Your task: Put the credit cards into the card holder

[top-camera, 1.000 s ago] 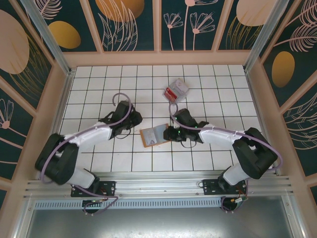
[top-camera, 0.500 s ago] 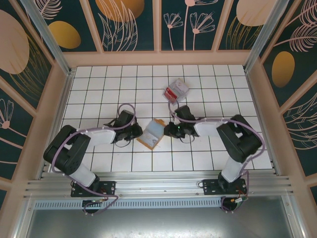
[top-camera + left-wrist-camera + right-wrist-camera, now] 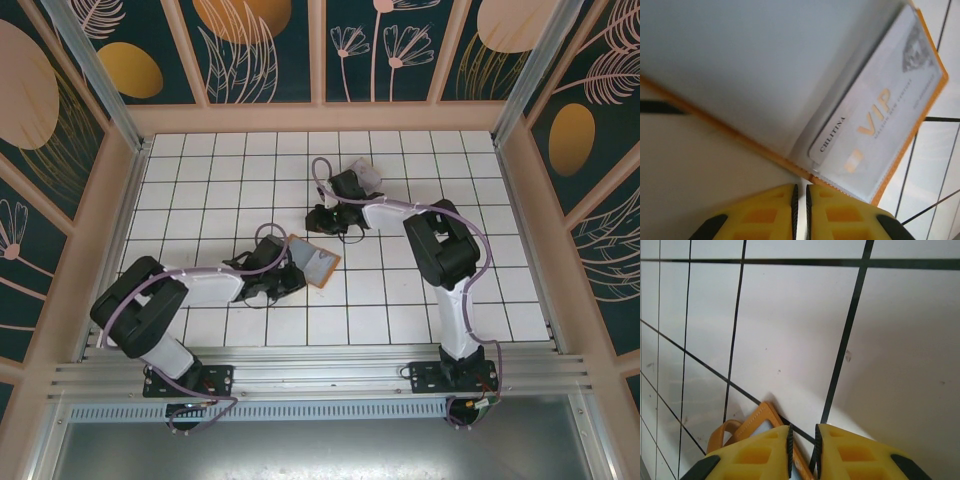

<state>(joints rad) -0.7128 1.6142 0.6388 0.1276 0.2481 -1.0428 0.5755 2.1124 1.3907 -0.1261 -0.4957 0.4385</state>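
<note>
The orange card holder [image 3: 315, 260] lies open near the table's middle. In the left wrist view its grey inner flap [image 3: 740, 60] stands raised close to the camera. A whitish credit card [image 3: 875, 120] printed "VIP" sits in a clear pocket. My left gripper [image 3: 289, 266] is at the holder's left edge. Its yellow jaws [image 3: 800, 187] are pinched to a sliver on the orange edge at the fold. My right gripper [image 3: 314, 221] hovers low just beyond the holder. Its jaws [image 3: 802, 429] stand narrowly open with bare tile between them, and the holder's stitched corner [image 3: 757, 420] lies just under them.
A clear plastic box [image 3: 364, 176] sits farther back, partly covered by the right arm's wrist. White tiled floor [image 3: 200, 190] spreads to the left and right, enclosed by tall, wood-framed dark green walls [image 3: 320, 118].
My right arm left the holder's right edge and swung toward the clear box. The left gripper moved in to the holder's left edge and closed. The holder turned and shifted slightly.
</note>
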